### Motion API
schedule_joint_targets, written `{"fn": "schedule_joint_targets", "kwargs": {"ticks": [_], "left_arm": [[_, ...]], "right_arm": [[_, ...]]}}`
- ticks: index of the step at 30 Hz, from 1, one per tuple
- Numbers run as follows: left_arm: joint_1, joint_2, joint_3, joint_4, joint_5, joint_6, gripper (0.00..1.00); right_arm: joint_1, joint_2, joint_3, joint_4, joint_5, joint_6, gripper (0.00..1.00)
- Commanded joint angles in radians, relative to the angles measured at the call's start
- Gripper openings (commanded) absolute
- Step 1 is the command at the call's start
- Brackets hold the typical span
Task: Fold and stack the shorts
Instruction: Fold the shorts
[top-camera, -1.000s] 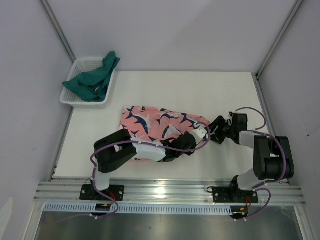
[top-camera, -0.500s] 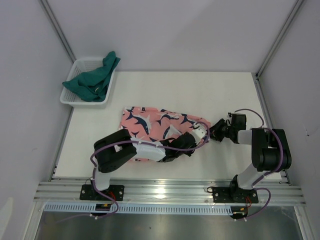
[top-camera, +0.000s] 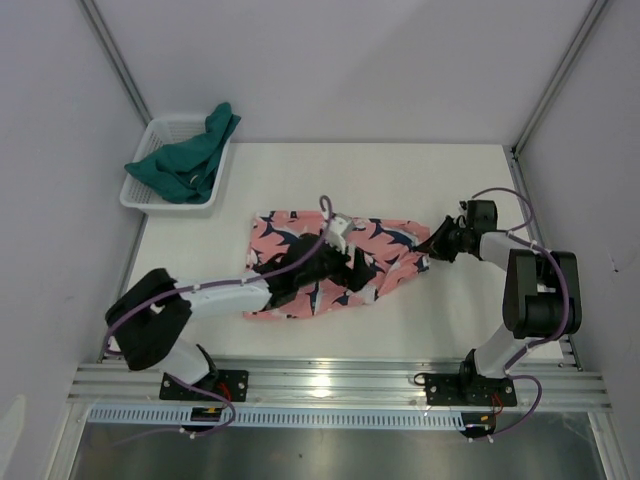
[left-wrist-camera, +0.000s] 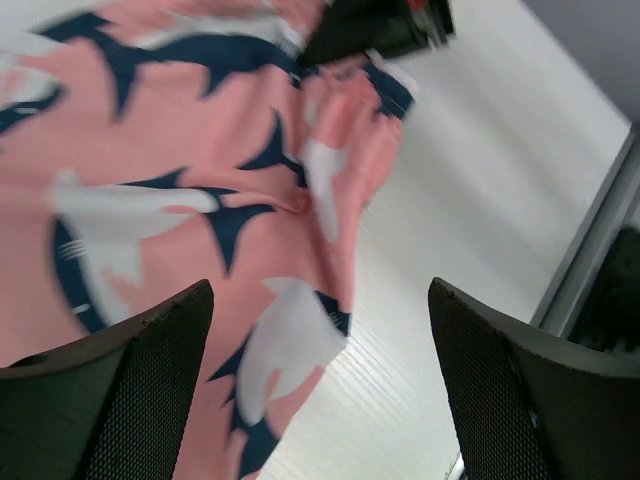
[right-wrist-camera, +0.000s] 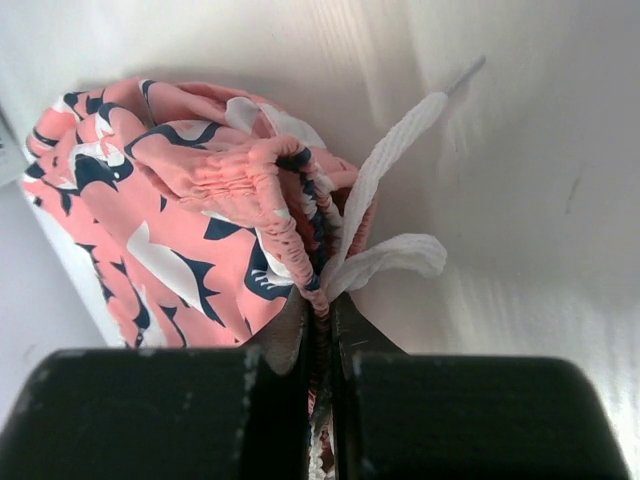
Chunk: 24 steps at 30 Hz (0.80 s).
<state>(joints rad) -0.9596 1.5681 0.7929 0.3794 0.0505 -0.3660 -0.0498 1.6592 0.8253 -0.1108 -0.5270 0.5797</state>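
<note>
pink shorts (top-camera: 285, 235) | right gripper (right-wrist-camera: 318, 335) pinched tight on waistband (right-wrist-camera: 265, 190) at their right end | left gripper (left-wrist-camera: 318, 300) spread wide, empty, over their middle

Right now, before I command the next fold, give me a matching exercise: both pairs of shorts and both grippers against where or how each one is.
Column 1
1. shark-print shorts
2. teal shorts
3. left gripper
4. right gripper

Column 2
A. shut, pinching a bunched end of the pink pair
B. in the white basket
C. lying on the table
D. open, above the pink pair, holding nothing

Pairs: 1-C, 2-B, 3-D, 4-A
</note>
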Motion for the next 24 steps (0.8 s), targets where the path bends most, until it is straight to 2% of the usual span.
{"fn": "schedule_joint_targets", "kwargs": {"ticks": [1, 5, 10, 18, 23, 24], "left_arm": [[0.105, -0.126, -0.095, 0.013, 0.081, -0.123, 0.89], [0.228, -0.148, -0.149, 0.004, 0.072, -0.168, 0.88], [0.257, -0.035, -0.141, 0.162, 0.127, -0.247, 0.83], [0.314, 0.222, 0.031, 0.159, 0.196, -0.353, 0.49], [0.321, 0.285, 0.066, 0.142, 0.129, -0.396, 0.32], [0.325, 0.299, 0.066, 0.150, 0.118, -0.405, 0.32]], "right_arm": [[-0.001, -0.036, 0.083, -0.156, 0.084, -0.115, 0.00], [0.033, -0.081, 0.115, -0.205, 0.113, -0.138, 0.00], [0.079, -0.099, 0.149, -0.248, 0.107, -0.150, 0.00], [0.110, -0.130, 0.225, -0.343, 0.165, -0.198, 0.00], [0.128, -0.157, 0.267, -0.385, 0.188, -0.204, 0.00], [0.134, -0.162, 0.274, -0.389, 0.197, -0.208, 0.00]]}}
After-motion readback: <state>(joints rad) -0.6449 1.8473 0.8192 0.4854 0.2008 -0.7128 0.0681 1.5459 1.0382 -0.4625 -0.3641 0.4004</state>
